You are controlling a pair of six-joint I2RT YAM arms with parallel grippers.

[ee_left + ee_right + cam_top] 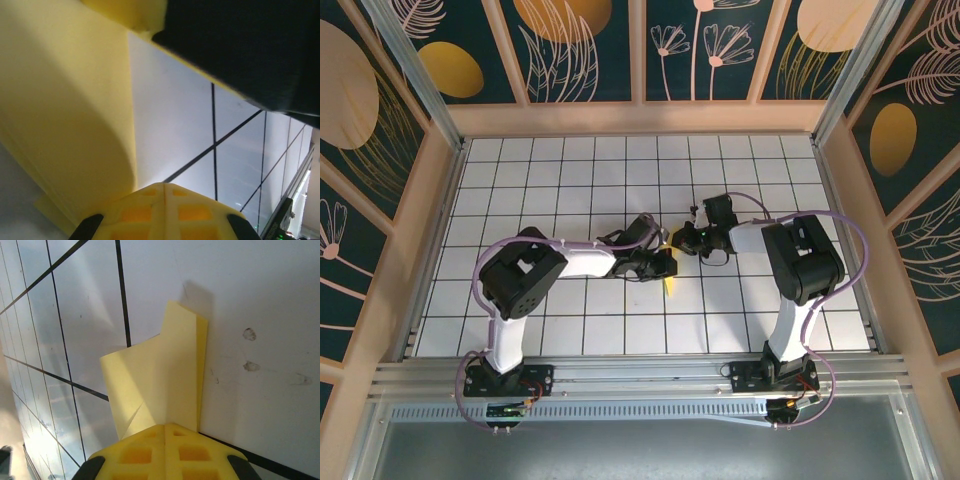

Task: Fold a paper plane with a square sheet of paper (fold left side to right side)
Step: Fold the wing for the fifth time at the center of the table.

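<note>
folded sheet, centre of the desk, between my arms. right gripper and left gripper: jaws fully closed, pressing on it; its length runs straight ahead of the right jaws.

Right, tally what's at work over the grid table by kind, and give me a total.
Folded yellow paper: 1
Grippers: 2, the left gripper and the right gripper
Total: 3
</note>
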